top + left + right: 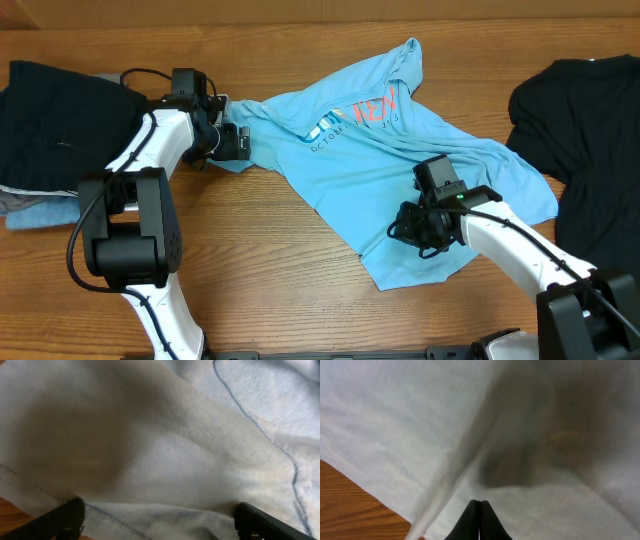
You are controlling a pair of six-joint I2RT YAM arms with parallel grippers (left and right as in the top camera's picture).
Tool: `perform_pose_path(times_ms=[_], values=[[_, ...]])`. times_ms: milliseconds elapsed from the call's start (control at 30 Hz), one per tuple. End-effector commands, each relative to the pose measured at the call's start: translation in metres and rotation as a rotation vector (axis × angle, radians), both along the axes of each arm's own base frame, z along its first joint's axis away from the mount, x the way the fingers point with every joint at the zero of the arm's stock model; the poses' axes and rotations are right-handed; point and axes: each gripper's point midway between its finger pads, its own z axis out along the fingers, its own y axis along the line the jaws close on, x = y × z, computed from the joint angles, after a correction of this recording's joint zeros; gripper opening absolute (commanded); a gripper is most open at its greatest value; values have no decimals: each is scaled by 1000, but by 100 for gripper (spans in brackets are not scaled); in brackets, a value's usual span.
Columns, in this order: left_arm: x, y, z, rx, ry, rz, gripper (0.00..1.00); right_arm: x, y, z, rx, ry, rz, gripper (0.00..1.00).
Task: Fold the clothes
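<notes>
Left end effector (232, 140) stands wide open at the sleeve edge of the crumpled light sky-blue thin-fabric T-shirt (370, 150) on the wooden desk (300, 270), right end effector (405, 228) closed tight near its hem, grip unconfirmed; folding apparently not begun.

Bare table (290, 260) open at 6 o'clock and in a thin strip at 12. Black shirt (590, 120) blocks 3 o'clock; folded pile (50, 130) blocks 9. T-shirt (350, 170) covers the centre.
</notes>
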Motion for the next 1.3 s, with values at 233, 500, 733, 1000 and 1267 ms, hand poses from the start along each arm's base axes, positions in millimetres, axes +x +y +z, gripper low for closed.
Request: perform_pose_path(times_ms=[233, 500, 733, 1000, 1267], values=[[7, 3, -16, 20, -15, -7, 100, -24, -2, -19, 13, 44, 58, 4], [11, 8, -16, 49, -32, 0, 94, -52, -8, -29, -5, 215, -95, 4], [-3, 20, -21, 109, 31, 38, 73, -84, -9, -24, -4, 375, -155, 4], [-37, 25, -45, 135, 135, 82, 43, -96, -30, -20, -19, 458, -222, 4], [-81, 40, -62, 213, 270, 204, 28, -87, -77, -18, 19, 459, -337, 4]])
